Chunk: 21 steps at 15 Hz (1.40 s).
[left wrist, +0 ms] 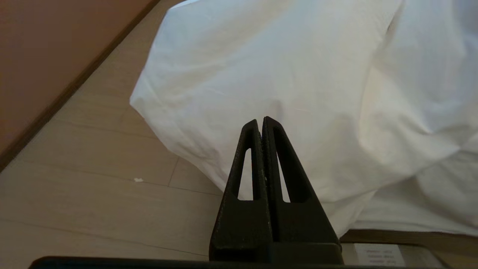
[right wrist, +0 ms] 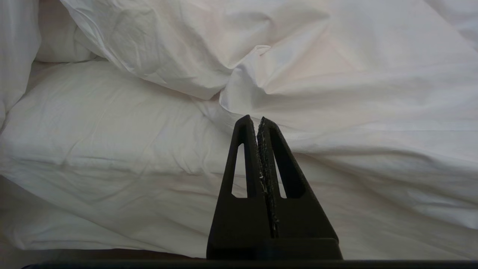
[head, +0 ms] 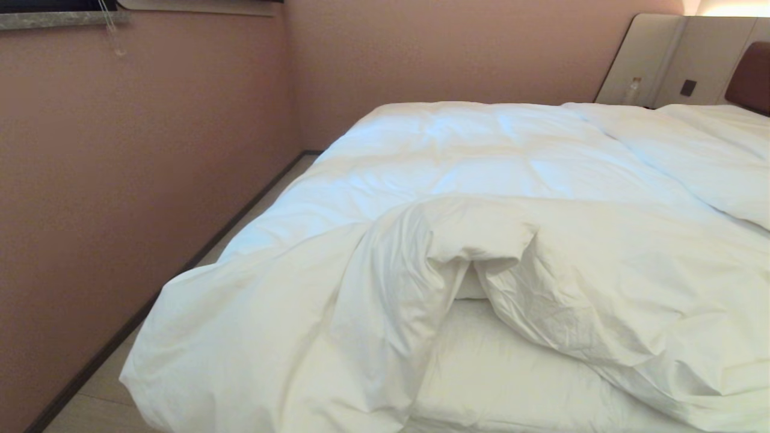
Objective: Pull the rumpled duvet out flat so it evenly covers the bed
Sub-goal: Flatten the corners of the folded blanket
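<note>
The duvet (head: pixel 481 156) is thick and puffy, so I judge it soft, bulky and quite light for its size. It will not slide as one piece; it will fold and drag behind any point that is pulled. The cover cloth looks smooth, so a pinch should take a full fold of cloth together with the filling, not only the thin skin. The best place to take hold seems the folded-back edge (head: pixel 475 234) near the foot, or the corner (left wrist: pixel 157 101) that hangs over the bed side.

It is white, with faint quilted squares and many creases. It lies on the bed (head: pixel 517 373), flat toward the headboard (head: pixel 749 75) but turned back on itself at the near end, so the sheeted mattress shows in a gap there. On the robot's left it spills over the bed edge toward the floor (left wrist: pixel 93 179).

The left claw (left wrist: pixel 260 120) is pressed together and empty, just in front of the hanging corner. The right claw (right wrist: pixel 254 120) is also pressed together and holds nothing, pointing at the rumpled fold above the mattress.
</note>
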{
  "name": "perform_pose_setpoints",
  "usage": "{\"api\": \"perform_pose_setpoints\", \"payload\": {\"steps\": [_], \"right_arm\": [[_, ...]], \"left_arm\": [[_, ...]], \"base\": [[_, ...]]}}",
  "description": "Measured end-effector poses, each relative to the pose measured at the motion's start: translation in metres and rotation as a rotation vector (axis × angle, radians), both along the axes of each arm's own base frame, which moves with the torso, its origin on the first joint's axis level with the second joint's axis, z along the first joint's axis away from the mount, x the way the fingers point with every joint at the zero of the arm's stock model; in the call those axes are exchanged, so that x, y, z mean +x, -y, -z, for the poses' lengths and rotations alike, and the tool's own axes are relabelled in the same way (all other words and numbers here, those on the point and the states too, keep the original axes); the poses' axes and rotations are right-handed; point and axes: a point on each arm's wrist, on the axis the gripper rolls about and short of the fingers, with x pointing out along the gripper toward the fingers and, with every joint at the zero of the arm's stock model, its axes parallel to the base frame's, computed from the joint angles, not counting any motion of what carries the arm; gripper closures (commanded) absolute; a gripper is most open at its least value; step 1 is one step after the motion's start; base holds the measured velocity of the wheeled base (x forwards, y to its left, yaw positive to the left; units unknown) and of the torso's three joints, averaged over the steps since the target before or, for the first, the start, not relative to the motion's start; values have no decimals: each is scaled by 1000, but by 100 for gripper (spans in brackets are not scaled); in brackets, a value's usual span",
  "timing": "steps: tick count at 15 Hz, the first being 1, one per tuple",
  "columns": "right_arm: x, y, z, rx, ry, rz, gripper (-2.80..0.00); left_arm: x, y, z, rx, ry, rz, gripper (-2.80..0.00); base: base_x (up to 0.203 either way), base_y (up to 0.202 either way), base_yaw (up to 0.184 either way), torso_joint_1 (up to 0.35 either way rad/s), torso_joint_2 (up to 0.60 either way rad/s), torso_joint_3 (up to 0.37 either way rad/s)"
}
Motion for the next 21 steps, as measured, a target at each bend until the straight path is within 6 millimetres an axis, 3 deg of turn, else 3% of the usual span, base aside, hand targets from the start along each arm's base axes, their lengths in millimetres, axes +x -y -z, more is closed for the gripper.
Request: {"api": "perform_pose_setpoints", "payload": {"steps": [6,10,21], "right_arm": [[0,0,0,0,0,0,0],[0,0,0,0,-1,1,0],[0,0,0,0,0,0,0]], "left_arm": [[0,0,1,-60,-4,-10,0],[1,0,-5,-234,45,-14,0],[6,0,3,-136,89,-9,0]], "base": [[0,0,0,0,0,0],[0,0,0,0,0,0],[0,0,0,0,0,0]]}}
